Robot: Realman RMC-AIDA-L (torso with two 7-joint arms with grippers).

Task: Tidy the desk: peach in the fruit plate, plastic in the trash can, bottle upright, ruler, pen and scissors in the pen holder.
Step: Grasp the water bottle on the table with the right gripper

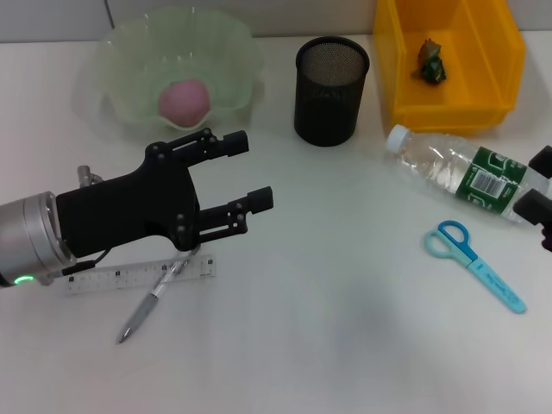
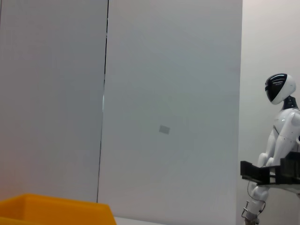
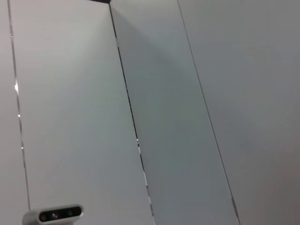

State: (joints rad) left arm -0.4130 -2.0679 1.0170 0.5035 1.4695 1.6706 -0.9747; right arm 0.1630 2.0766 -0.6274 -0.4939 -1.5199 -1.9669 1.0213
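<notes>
Left gripper: I am seeing it hovering over the table's left half, fingers spread wide and gripping nothing, pointing toward the pen holder.
Right gripper: I am catching only a black sliver at the right edge, by the bottle's base; I cannot tell how its fingers are standing.
Peach: sitting inside the pale green fruit plate at the back left.
Pen holder: black mesh cup, standing upright at back centre; nothing is showing above its rim.
Trash can: yellow bin at back right, holding a small crumpled piece of plastic.
Bottle: lying on its side in front of the bin, white cap pointing toward the pen holder.
Scissors: blue, lying flat on the table near the bottle, on the side nearer me.
Ruler: clear, lying flat below the left arm.
Pen: lying slantwise across the ruler, touching it.
Left wrist view: I am looking at a wall, a corner of the yellow bin, and a white humanoid robot standing at one side.
</notes>
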